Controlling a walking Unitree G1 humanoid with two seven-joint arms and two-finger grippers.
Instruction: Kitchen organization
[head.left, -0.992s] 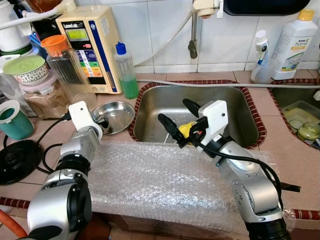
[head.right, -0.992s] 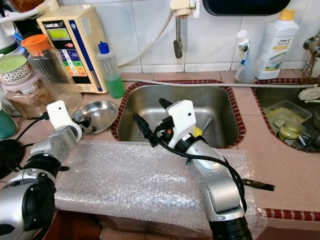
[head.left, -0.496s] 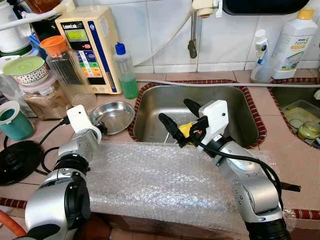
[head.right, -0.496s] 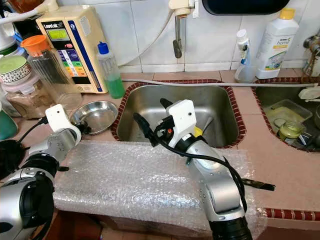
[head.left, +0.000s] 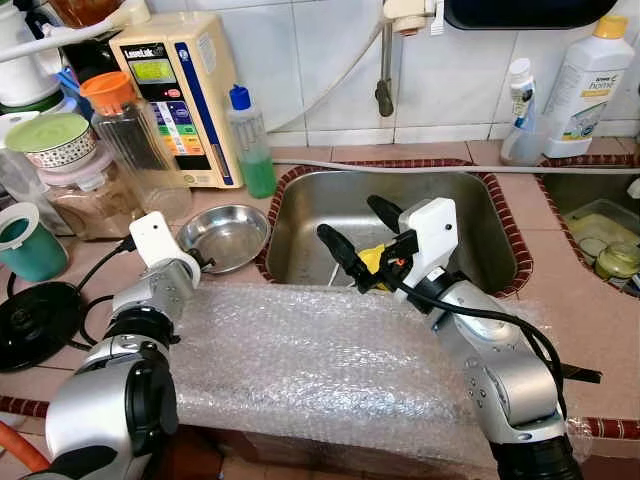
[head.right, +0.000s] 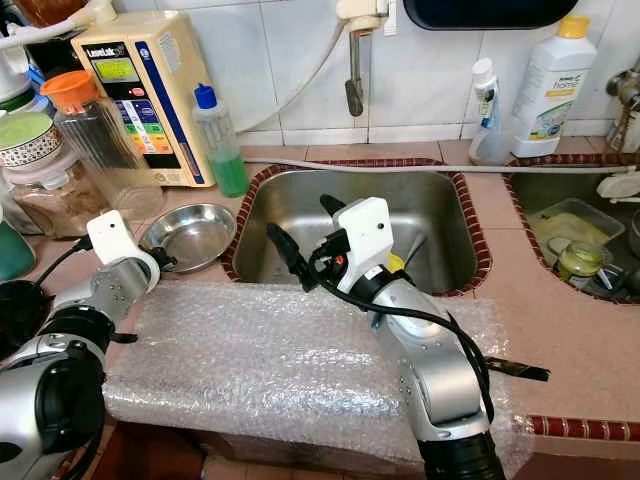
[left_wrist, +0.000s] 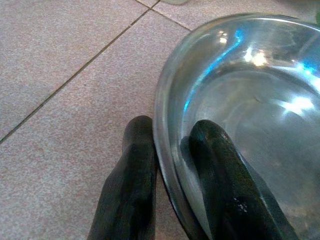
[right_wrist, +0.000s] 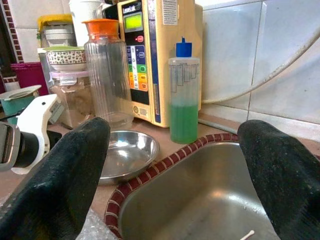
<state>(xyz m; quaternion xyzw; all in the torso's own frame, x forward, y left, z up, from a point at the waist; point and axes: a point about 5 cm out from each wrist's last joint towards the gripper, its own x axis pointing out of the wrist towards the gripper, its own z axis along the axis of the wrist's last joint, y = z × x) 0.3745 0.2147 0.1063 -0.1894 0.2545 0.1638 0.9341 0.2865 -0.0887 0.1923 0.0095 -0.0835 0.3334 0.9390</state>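
a shallow round steel bowl (head.left: 226, 232), left of the steel sink (head.left: 470, 215), is pinched at its near rim by the left gripper (left_wrist: 172, 172); the right gripper (head.left: 352, 237) is held spread above the sink; tidying appears barely begun.

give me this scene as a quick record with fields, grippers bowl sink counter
left gripper: shut on the rim of the steel bowl, one finger inside, one outside
right gripper: open, held above the sink, holding nothing
steel bowl: on the tiled counter, left of the sink
bubble wrap: spread along the counter's front edge
green liquid bottle: upright behind the bowl
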